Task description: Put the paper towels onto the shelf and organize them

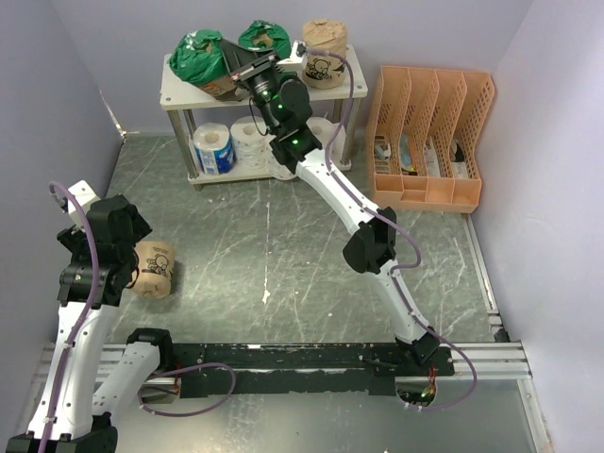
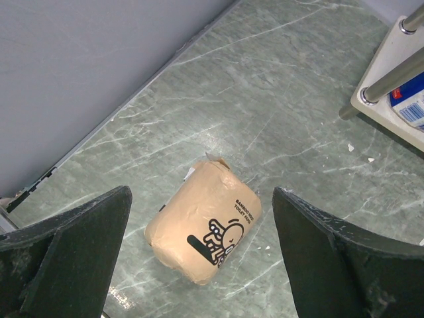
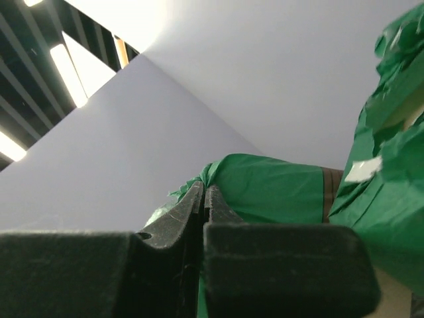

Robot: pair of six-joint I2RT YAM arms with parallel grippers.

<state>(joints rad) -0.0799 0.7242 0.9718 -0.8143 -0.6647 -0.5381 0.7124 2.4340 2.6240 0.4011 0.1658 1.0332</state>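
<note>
The shelf [image 1: 175, 95] stands at the back. Its top board holds two green-wrapped rolls [image 1: 198, 58] [image 1: 265, 38] and a tan cartoon-print roll [image 1: 324, 54]. The lower board holds a blue-and-white roll [image 1: 215, 149] and bare white rolls [image 1: 251, 142], partly hidden by my right arm. My right gripper [image 1: 233, 58] [image 3: 204, 189] is shut, with its tips against the left green roll's crinkled wrapper [image 3: 271, 192]. A second tan roll [image 1: 154, 269] [image 2: 205, 228] lies on its side on the table. My left gripper [image 2: 202, 199] hangs open above it, one finger on either side and not touching it.
An orange slotted file organizer [image 1: 429, 137] stands at the back right. Grey walls close in the left, back and right. A shelf leg [image 2: 391, 79] and the blue-and-white roll [image 2: 411, 106] show at the right of the left wrist view. The black rail [image 1: 311, 363] runs along the near edge.
</note>
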